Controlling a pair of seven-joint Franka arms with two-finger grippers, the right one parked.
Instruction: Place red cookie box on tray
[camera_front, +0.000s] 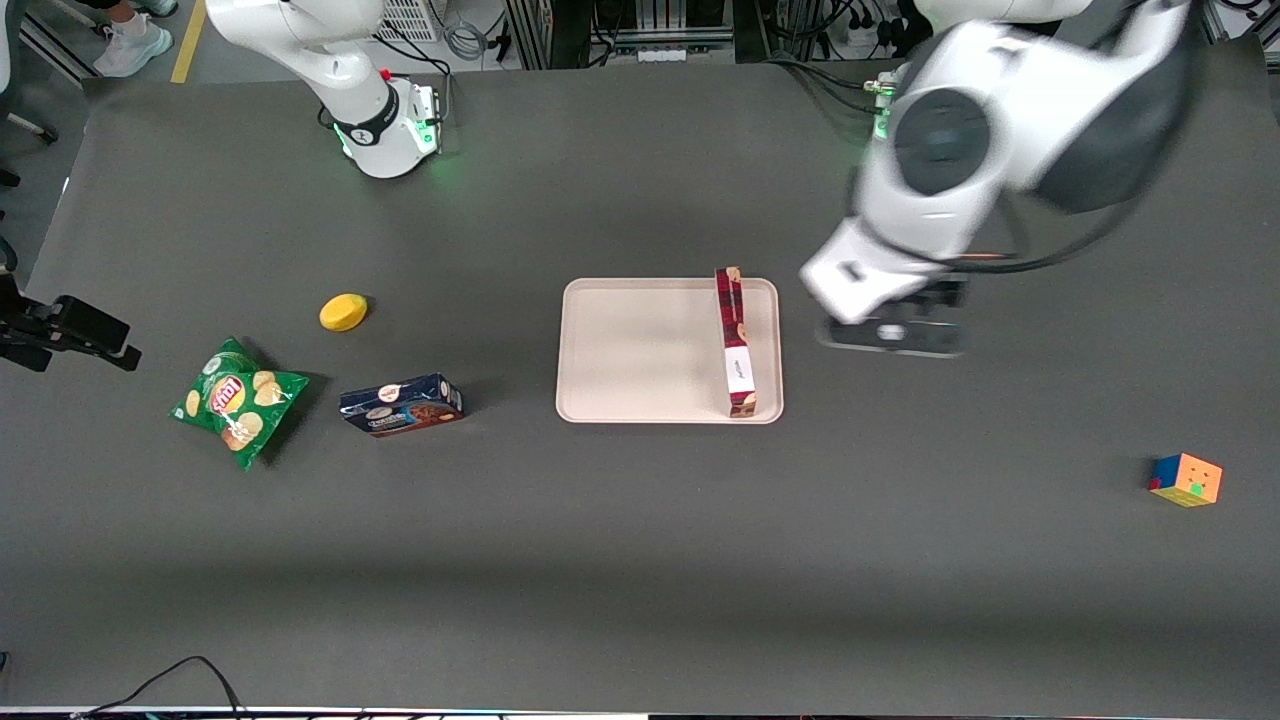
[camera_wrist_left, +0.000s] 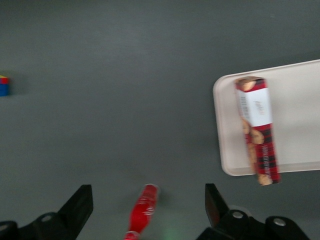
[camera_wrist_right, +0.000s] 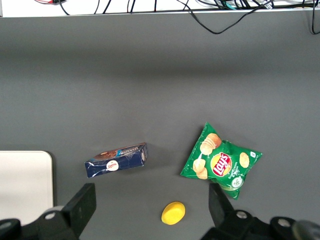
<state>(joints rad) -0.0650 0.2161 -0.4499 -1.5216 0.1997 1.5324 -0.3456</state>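
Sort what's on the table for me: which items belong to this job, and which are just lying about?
Job: red cookie box, standing on edge on the tray; gripper beside the tray, jaws open, empty.

Lying about: blue cookie box, chips bag, yellow object, puzzle cube, red bottle.

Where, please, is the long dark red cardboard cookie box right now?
The long dark red cardboard cookie box stands on its thin edge on the pale beige rectangular tray, along the rim toward the working arm, whose open gripper is clear of it.

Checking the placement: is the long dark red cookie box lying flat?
No; the long dark red cookie box stands on its narrow edge on the pale beige tray.
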